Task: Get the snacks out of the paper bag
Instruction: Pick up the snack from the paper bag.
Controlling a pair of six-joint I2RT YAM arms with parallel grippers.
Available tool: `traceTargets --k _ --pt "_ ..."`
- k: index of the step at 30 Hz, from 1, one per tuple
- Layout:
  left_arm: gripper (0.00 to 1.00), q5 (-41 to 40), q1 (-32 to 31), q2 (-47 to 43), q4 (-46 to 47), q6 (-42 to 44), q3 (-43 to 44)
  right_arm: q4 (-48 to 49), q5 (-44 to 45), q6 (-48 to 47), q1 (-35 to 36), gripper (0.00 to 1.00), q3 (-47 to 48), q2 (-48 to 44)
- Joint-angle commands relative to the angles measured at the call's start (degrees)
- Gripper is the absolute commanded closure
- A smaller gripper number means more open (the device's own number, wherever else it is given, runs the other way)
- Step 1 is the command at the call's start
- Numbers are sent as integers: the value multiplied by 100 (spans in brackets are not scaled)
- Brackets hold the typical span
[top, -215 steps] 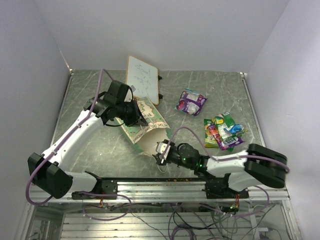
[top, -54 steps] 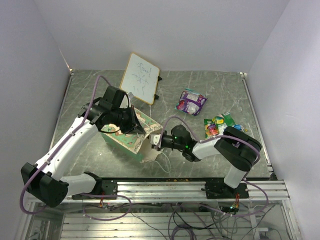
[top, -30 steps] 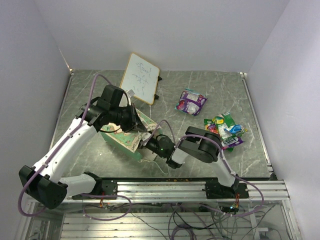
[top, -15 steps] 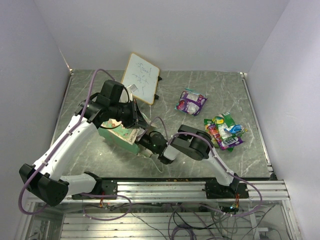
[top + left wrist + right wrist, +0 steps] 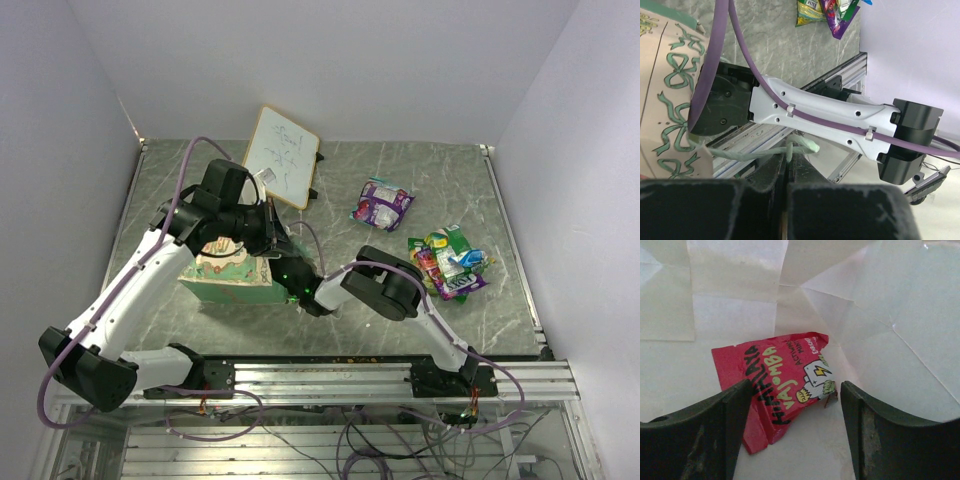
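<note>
The cream paper bag [image 5: 228,272] with a mint-green band lies on its side, mouth facing right. My left gripper [image 5: 268,233] is shut on its pale green string handle [image 5: 790,148], and the bag's printed side [image 5: 660,100] shows in the left wrist view. My right arm [image 5: 385,290] reaches into the bag mouth; its gripper is hidden there from above. Inside the bag [image 5: 740,290], my right gripper [image 5: 795,425] is open, with a red snack packet [image 5: 772,385] lying between and just beyond its fingers. A purple snack packet [image 5: 381,203] and a pile of snacks [image 5: 447,262] lie on the table.
A white wood-framed board [image 5: 281,157] leans at the back, just behind the left arm. The snack pile also shows in the left wrist view [image 5: 830,12]. The metal rail [image 5: 330,375] runs along the near table edge.
The bag has shifted left and turned. My right arm has stretched left and pushed its gripper deep into the bag mouth.
</note>
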Motion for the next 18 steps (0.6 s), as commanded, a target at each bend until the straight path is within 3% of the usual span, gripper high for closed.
traceTargets --k 1,3,5,9,13,18 --pt "93 119 -21 -197 164 -49 -67 -985 75 -105 -21 33 144 75" --pt "93 66 -21 -205 71 -40 -62 -942 43 -148 -53 44 247 96" --pt "93 -40 -25 -259 16 -53 -109 -1054 -24 69 -144 62 415 124" --pt "93 -323 -23 -438 -102 -155 -274 -750 0 127 -169 84 182 -47" --pt "93 -911 -26 -701 -292 -301 -531 -181 12 -34 -166 94 -492 -509" --pt "93 -1349 -10 -867 -370 -535 -771 194 -218 -336 -168 100 -1536 -1276"
